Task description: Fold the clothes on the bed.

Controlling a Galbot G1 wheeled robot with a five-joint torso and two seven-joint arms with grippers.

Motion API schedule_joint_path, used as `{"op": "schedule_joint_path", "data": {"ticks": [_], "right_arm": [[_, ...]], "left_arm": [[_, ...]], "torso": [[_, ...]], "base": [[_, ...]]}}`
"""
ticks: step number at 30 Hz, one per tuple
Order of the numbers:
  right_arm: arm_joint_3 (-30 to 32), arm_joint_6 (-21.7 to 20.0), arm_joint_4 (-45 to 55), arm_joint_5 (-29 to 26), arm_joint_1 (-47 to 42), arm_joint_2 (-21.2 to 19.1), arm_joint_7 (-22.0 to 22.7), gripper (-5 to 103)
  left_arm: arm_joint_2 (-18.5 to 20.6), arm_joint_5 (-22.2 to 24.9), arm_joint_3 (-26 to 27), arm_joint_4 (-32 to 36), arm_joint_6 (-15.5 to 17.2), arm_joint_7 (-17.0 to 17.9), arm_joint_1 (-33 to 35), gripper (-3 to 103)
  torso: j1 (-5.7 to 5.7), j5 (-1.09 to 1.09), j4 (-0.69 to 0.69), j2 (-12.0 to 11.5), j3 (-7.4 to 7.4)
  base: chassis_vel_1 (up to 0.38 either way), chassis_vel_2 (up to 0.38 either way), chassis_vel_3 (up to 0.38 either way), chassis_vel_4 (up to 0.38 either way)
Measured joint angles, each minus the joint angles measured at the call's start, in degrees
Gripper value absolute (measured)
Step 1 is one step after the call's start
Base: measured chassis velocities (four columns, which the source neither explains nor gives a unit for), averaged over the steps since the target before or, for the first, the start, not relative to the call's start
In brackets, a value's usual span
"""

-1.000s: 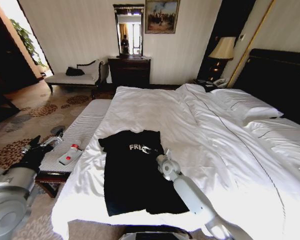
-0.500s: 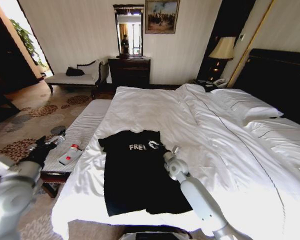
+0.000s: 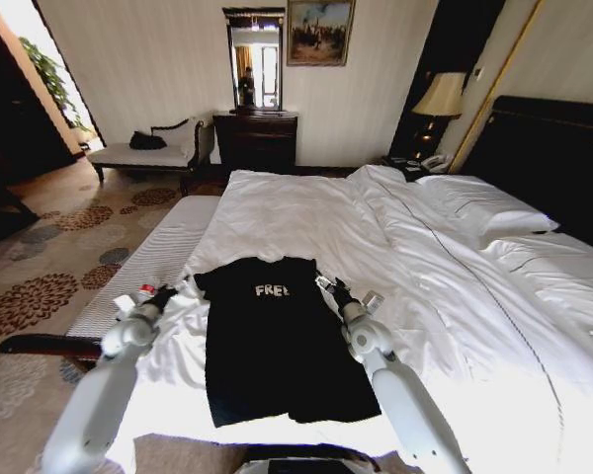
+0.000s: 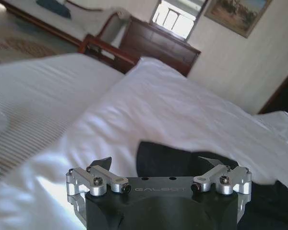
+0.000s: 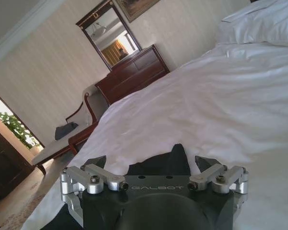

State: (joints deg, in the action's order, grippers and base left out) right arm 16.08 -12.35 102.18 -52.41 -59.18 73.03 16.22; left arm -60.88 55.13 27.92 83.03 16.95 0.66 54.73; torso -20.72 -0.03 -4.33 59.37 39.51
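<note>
item: black t-shirt [image 3: 272, 341], short-sleeved, white "free" lettering on the chest. lay flat and unfolded on the near part of the bed [image 3: 395, 247], collar toward the far wall, hem toward the robot, both sleeves spread out. in the left wrist view a sleeve edge of the shirt [image 4: 182, 158] showed just beyond the fingertips; in the right wrist view a dark point of the fabric [image 5: 168, 163] lay between the two fingers.

item: bed, white sheets and duvet, pillows [image 3: 479, 207] at the right against a dark headboard [image 3: 553, 158].

item: left gripper [image 3: 164, 293], at the shirt's left sleeve, low over the white sheet at the bed's edge. fingers spread apart, nothing between them [image 4: 156, 165].

item: right gripper [image 3: 334, 289], at the shirt's right sleeve, close over the fabric. fingers spread apart, nothing clasped [image 5: 151, 163].

item: pale striped bench [image 3: 153, 257], beside the bed on the robot's left.

item: small white-and-red bottle [image 3: 143, 292], on the bench, just beside the left gripper, partly hidden by the arm.
</note>
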Motion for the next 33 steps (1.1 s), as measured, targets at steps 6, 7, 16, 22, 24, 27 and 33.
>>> {"op": "schedule_joint_path", "data": {"ticks": [6,7,16,22,24,27,33], "right_arm": [[-0.3,-0.1,-0.7,0.0,0.2,0.6,0.4,100],[-0.4,-0.2,-0.7,0.0,0.2,0.7,0.4,100],[-0.4,-0.2,-1.5,0.0,0.2,0.9,0.7,100],[-0.5,-0.3,-1.3,0.0,0.4,1.1,1.3,100],[-0.5,-0.3,-1.4,0.0,0.3,1.0,1.3,100],[-0.4,-0.3,-1.8,-0.1,0.4,0.8,1.4,100],[-0.6,-0.3,-2.4,-0.1,0.4,0.8,1.5,100]], "left_arm": [[-1.6,-0.1,-2.3,-3.5,-0.9,-2.3,-2.0,100],[-1.7,-0.1,-2.3,-3.8,-1.0,-2.5,-2.0,100],[-1.9,0.7,-1.5,-5.8,-2.0,-5.2,-1.2,94],[-2.8,1.8,-2.1,-8.4,-2.5,-6.3,-2.1,67],[-3.0,1.8,-2.2,-8.9,-2.5,-6.2,-2.3,60],[-3.3,1.6,-2.3,-9.5,-2.5,-6.1,-2.5,49],[-3.4,1.5,-1.7,-9.7,-2.6,-6.0,-2.4,33]], "torso": [[-0.01,0.00,0.00,0.0,0.00],[-0.01,0.00,0.00,0.0,0.00],[0.00,-0.01,0.00,0.0,-0.01],[0.00,-0.01,0.00,0.0,-0.01],[0.00,-0.01,-0.01,0.0,-0.01],[0.00,0.00,0.00,0.0,-0.01],[0.00,0.00,0.00,0.0,-0.01]], "base": [[0.000,0.000,0.000,0.000],[0.000,0.000,0.000,0.000],[0.000,0.000,0.000,0.000],[0.000,0.000,0.000,0.000],[0.000,0.000,0.000,0.000],[0.000,0.000,0.000,0.000],[0.000,0.000,0.000,0.000]]}}
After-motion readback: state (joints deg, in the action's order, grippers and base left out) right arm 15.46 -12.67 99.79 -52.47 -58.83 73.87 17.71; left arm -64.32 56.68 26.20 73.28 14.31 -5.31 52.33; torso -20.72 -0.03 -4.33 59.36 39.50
